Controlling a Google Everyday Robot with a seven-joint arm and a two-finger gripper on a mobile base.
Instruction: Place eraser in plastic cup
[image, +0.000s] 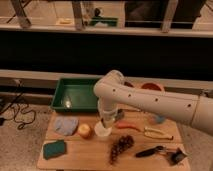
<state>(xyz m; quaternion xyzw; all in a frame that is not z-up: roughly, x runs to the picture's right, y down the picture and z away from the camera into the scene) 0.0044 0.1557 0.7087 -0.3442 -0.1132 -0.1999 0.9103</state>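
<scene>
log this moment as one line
claw: shut, just above plastic cup | eraser: not visible | cup: beside round fruit

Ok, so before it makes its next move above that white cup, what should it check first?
1. The hand is over the white plastic cup: ok, it hangs just above the mouth.
2. The hand is shut: ok.
3. The eraser is in the hand: cannot tell, no eraser shows.
4. The cup stands upright on the wooden table: ok.
5. The orange fruit is clear of the cup: ok, it sits beside it with a small gap.
</scene>
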